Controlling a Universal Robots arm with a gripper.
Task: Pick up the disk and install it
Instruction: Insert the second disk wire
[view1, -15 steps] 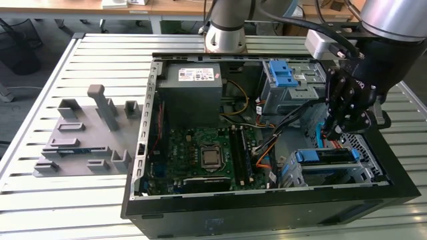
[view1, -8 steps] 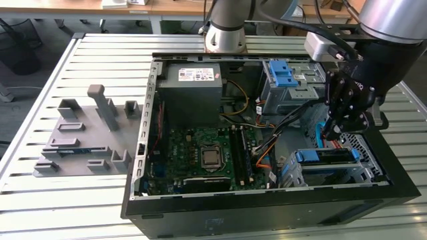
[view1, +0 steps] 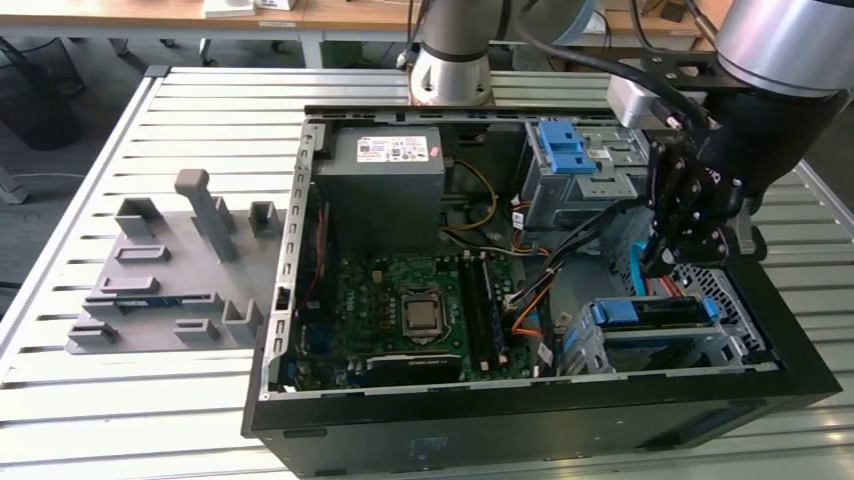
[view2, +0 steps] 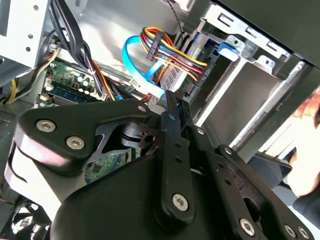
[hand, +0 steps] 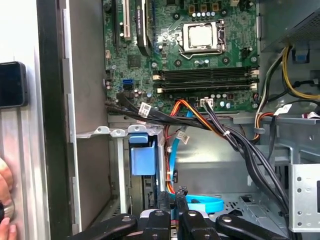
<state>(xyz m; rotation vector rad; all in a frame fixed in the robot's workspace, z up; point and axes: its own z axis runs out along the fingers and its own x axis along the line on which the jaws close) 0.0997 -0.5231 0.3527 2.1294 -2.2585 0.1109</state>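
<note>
One hazard is dominating this moment: snagging. I am hanging my fingers (view1: 663, 262) inside the open computer case (view1: 287, 300) on the table (view1: 200, 90), just above the lower drive cage (view1: 727, 350) at the exterior view's right. They are drawn close together, and something thin, probably a cable, seems to be gripped between them.

The disk (view1: 654, 312) is sitting in that cage, its blue carrier bracket showing in the exterior view and its blue front tab (hand: 142, 155) showing in the first wrist view. Whether it is fully seated I cannot tell.

Several risks, as I am judging them:

- A blue flat cable (hand: 205, 204) is lying just beyond my fingertips, and a black cable bundle (hand: 225, 135) is crossing the bay near them. Any sideways sweep is risking a hooked loop and a pulled connector.
- Coloured power wires (view2: 172, 50) are running to the rear of the drive bay, near my fingertips in the second wrist view, so pressing there is threatening the plug.
- The cage walls are standing close on both sides, so a tilted approach is likely to be jamming the bracket or scraping metal.
- The motherboard (hand: 200, 60) is lying exposed beside the bay, so a slip is endangering it.
- A person's hand (hand: 4, 180) is resting at the case's outer edge, near my working space.
</note>
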